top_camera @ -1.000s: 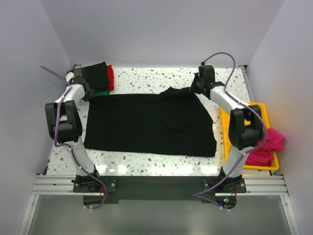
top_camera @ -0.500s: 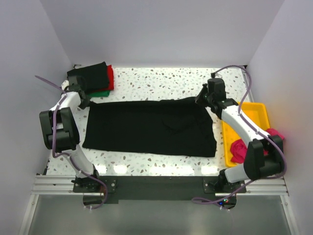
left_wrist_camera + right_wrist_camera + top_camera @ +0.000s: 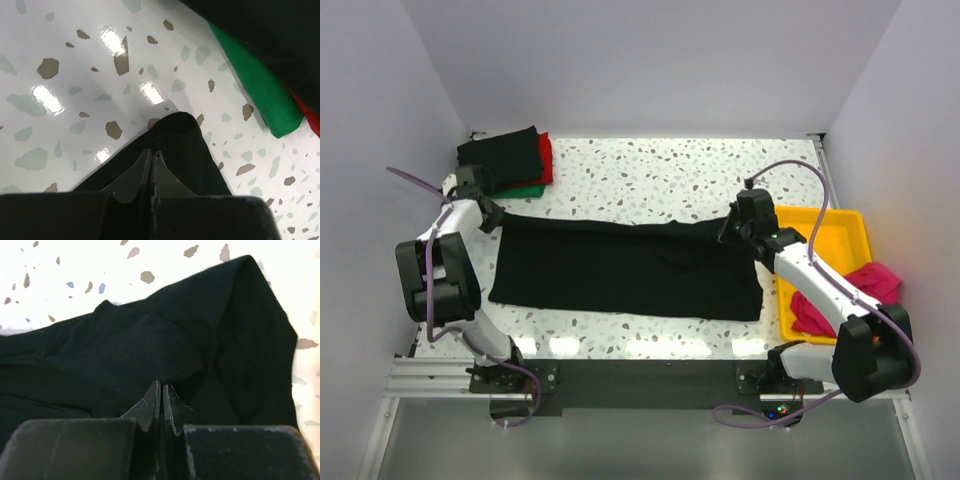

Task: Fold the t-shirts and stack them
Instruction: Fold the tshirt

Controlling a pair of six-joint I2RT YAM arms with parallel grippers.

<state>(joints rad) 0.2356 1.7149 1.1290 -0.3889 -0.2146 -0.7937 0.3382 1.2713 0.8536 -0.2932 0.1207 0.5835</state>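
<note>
1. Lying flat across the middle of the table [image 3: 650, 170], the black t-shirt [image 3: 620, 270] is pinched at both ends of its far edge.
2. At the far-left corner, the left gripper [image 3: 492, 214] has its jaws closed tight on the cloth, which peaks around the fingertips [image 3: 142, 167].
3. At the far-right end, the right gripper [image 3: 728, 228] has its jaws clamped tight on the cloth.
4. Far left, a folded pile [image 3: 505, 155] lies with black on top, over a red t-shirt [image 3: 547, 157] and a green t-shirt [image 3: 525, 190].
5. At the right, a magenta t-shirt [image 3: 877, 281] drapes over the yellow tray [image 3: 820, 235].
</note>
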